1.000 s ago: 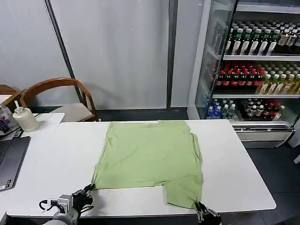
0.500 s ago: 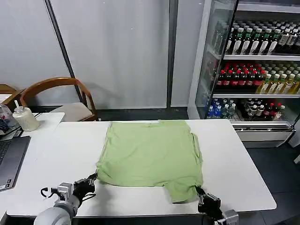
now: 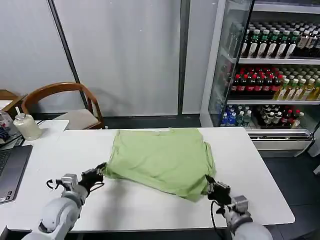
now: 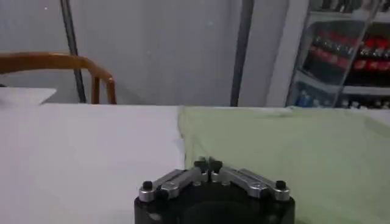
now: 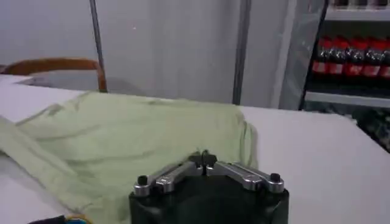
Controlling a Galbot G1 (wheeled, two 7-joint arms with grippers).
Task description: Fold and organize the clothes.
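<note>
Shirt: the light green polo shirt [image 3: 162,157] lay on the white table [image 3: 250,165], roughly at its middle, its far edge flat near the table's far side and its near edge raised off the surface at both near corners. The red-and-white graphic was not visible; only plain green cloth faced up.
Left gripper: the left gripper [image 3: 97,175] sat low over the table at the shirt's near-left corner, fingers pressed together on that corner of the cloth. In the left wrist view [image 4: 208,164] the fingertips met, with green fabric spreading beyond them.
Right gripper: the right gripper [image 3: 210,184] was at the near-right corner, pinching the hem there, the cloth bunched and lifted just above the table. The right wrist view [image 5: 205,161] showed its tips closed together against the shirt.
Table: bare white surface on either side of the shirt.
Surroundings: a wooden chair [image 3: 65,102] stood behind the table on the left, a white bottle [image 3: 26,126] and a laptop [image 3: 11,172] at the left side, and a glass-fronted drinks fridge [image 3: 272,70] stood on the right.
</note>
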